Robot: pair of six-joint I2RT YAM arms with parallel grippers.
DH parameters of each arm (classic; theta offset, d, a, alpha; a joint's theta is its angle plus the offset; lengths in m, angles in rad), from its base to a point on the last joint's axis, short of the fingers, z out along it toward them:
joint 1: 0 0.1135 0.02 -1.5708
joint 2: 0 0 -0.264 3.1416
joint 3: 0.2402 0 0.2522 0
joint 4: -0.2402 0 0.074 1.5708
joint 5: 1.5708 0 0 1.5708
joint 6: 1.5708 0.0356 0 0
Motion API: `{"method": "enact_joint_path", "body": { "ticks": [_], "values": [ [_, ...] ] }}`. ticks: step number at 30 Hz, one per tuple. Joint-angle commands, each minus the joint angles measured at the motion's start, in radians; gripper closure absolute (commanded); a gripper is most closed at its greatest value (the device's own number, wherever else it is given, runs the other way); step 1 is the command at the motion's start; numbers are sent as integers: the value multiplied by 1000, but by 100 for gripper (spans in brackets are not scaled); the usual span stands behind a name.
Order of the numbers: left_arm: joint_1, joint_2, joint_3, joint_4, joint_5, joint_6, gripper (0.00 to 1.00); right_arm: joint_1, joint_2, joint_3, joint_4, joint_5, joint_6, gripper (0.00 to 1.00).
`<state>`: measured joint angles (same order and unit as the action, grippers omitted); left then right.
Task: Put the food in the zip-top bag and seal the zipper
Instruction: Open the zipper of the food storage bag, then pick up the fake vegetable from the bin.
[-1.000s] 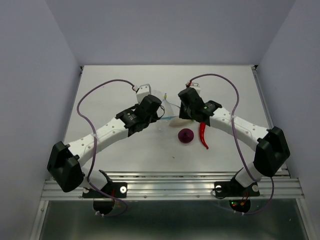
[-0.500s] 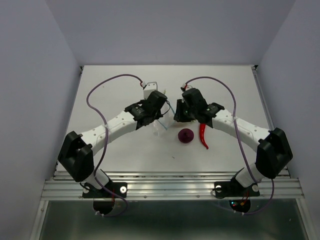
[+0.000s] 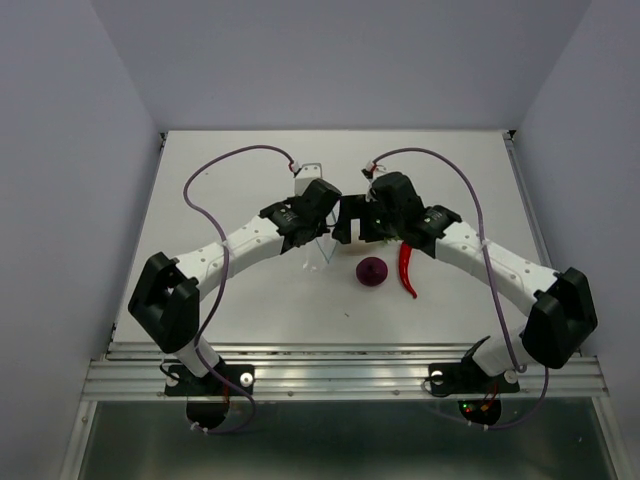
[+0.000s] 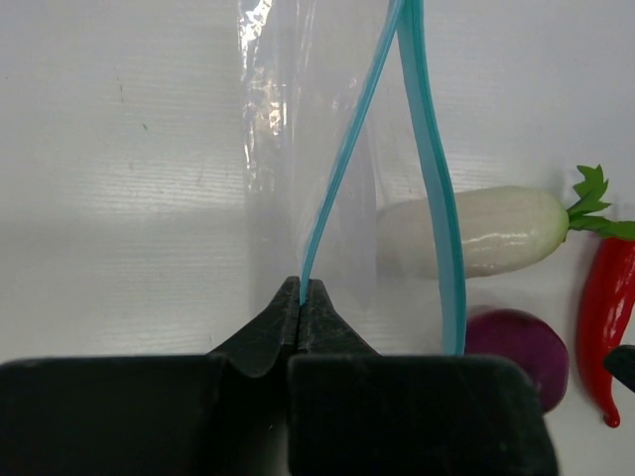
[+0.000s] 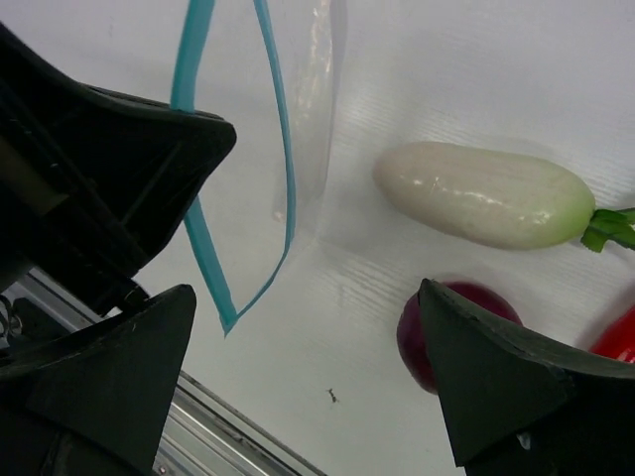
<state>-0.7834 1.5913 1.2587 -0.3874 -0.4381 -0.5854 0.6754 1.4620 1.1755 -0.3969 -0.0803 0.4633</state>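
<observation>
My left gripper (image 4: 301, 289) is shut on one lip of the blue zipper (image 4: 342, 169), holding the clear zip-top bag (image 4: 288, 149) up with its mouth gaping. The other zipper lip (image 4: 437, 218) bows away. Beyond the bag on the table lie the white radish (image 4: 476, 230), purple onion (image 4: 516, 352) and red chili (image 4: 605, 317). My right gripper (image 5: 308, 327) is wide open with nothing in it, hovering beside the bag's mouth (image 5: 203, 238), the radish (image 5: 486, 193) and onion (image 5: 417, 332) below it. From above, both grippers (image 3: 322, 235) (image 3: 345, 222) meet mid-table; the radish is hidden there.
The onion (image 3: 372, 271) and chili (image 3: 406, 270) lie just right of centre on the white table (image 3: 230, 310). A metal rail (image 3: 340, 372) runs along the near edge. Purple cables (image 3: 210, 180) loop over both arms.
My right gripper has opened wide and shifted left toward the bag. My left arm has shifted slightly right, still holding the bag by its zipper.
</observation>
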Motion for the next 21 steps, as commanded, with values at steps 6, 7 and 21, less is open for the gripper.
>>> {"method": "enact_joint_path", "body": {
  "ticks": [6,7,21],
  "values": [
    [4,-34,31,-2,-19,32,100,-5,-144,-100,-95,183,0,0],
    [4,-34,31,-1,-16,32,100,-5,-147,-112,-108,182,1,0],
    [4,-34,11,28,6,36,100,-14,-42,-198,-123,162,6,0]
  ]
}}
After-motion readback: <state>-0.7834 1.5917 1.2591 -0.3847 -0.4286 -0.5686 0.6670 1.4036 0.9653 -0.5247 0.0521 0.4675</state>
